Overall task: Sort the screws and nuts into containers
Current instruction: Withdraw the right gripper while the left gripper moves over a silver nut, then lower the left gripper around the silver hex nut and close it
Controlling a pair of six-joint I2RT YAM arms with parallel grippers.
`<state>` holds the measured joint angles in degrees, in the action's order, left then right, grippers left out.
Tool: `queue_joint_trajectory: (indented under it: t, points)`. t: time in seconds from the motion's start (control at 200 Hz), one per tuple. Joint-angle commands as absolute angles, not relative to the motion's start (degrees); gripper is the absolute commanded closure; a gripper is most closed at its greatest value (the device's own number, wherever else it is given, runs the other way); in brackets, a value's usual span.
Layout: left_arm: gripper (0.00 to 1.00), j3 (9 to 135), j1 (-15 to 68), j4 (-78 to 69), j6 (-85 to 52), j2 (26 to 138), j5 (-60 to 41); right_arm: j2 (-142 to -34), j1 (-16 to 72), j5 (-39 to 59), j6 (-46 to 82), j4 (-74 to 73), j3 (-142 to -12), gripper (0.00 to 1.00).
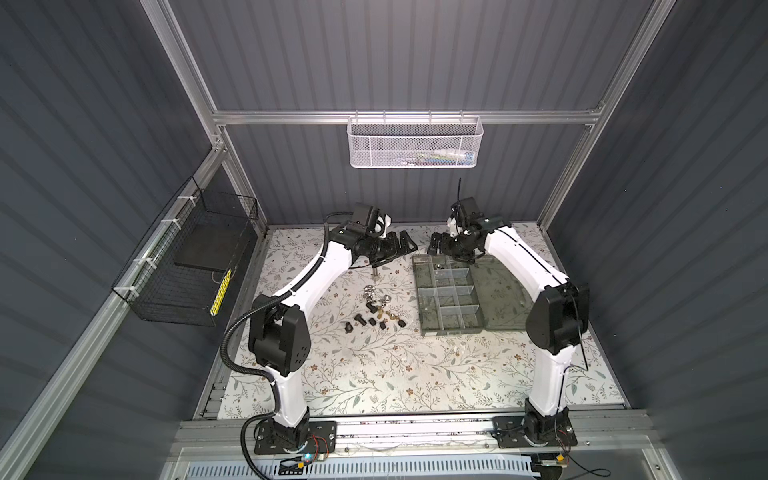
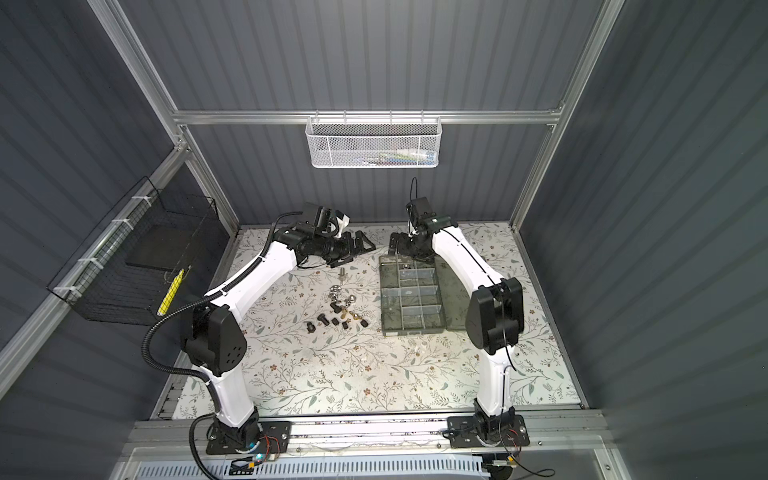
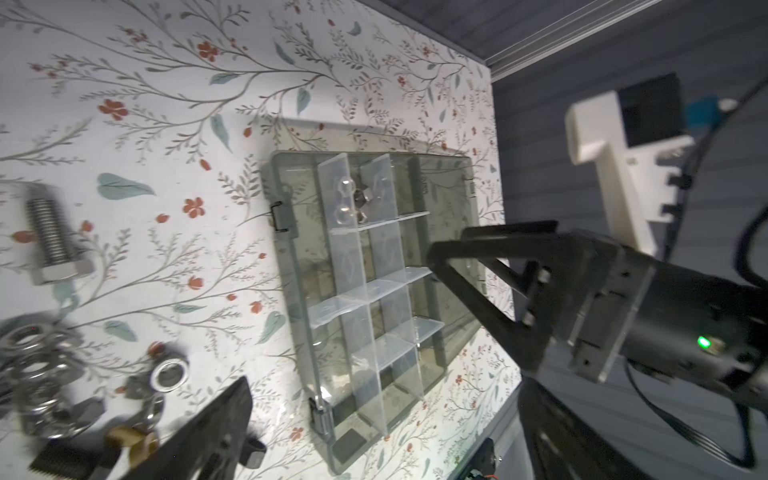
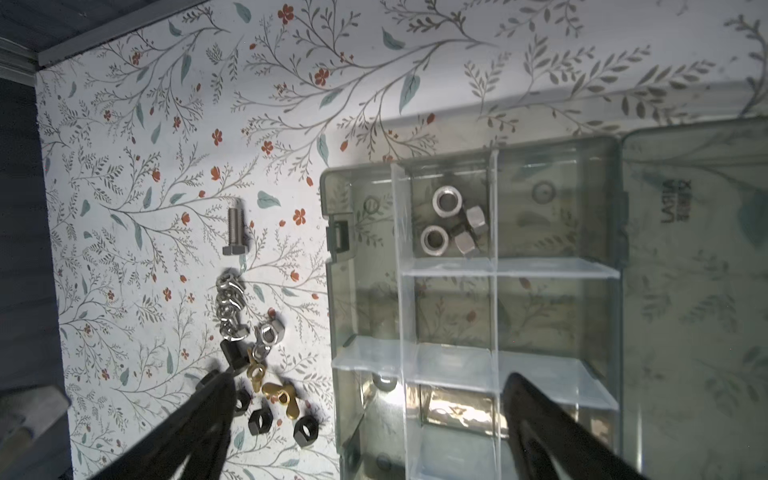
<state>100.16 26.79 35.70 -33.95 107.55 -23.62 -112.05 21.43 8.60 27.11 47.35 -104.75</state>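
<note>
Loose screws and nuts [image 1: 374, 309] lie in a pile on the floral table left of the smoky organiser box [image 1: 422, 299], silver, black and brass pieces [image 4: 253, 361] mixed. One silver bolt [image 4: 236, 232] lies apart beyond the pile. Several silver nuts [image 4: 453, 224] rest in a far compartment of the containers. My right gripper [image 4: 368, 380] is open and empty above the box's far end [image 1: 438, 245]. My left gripper [image 1: 401, 245] hangs open and empty above the table beyond the pile; in the left wrist view it [image 3: 386, 399] frames the box rim [image 3: 291, 257].
The box's hinged lid [image 4: 698, 291] lies flat open on its right side. A white mesh basket [image 1: 413, 143] hangs on the back wall. A black wire basket [image 1: 187, 266] hangs on the left wall. The two grippers face each other closely at the back.
</note>
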Motion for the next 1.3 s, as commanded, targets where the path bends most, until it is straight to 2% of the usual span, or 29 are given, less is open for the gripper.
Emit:
queue_joint_trajectory:
  t: [0.0, 0.195, 0.34, 0.911, 1.296]
  points:
    - [0.00, 99.16, 26.37, 44.41, -28.99, 109.22, -19.34, -107.00, 22.24, 7.03, 28.62, 42.30, -97.74, 0.01]
    - [0.00, 97.08, 26.34, 49.32, -24.11, 113.32, -15.79, -100.07, 27.23, 6.50, 27.79, 37.41, -87.56, 0.01]
    - [0.03, 97.49, 26.37, 50.45, -21.37, 116.77, -14.60, -98.06, 29.44, 7.79, 26.32, 35.78, -85.21, 0.01]
    - [0.33, 105.05, 26.81, 53.70, -12.18, 127.77, -13.94, -96.84, 30.56, 6.72, 27.75, 36.46, -83.06, 0.01]
    - [0.46, 106.96, 28.54, 56.57, -5.72, 131.08, -10.27, -96.33, 30.54, 5.64, 28.87, 36.55, -81.83, 0.01]
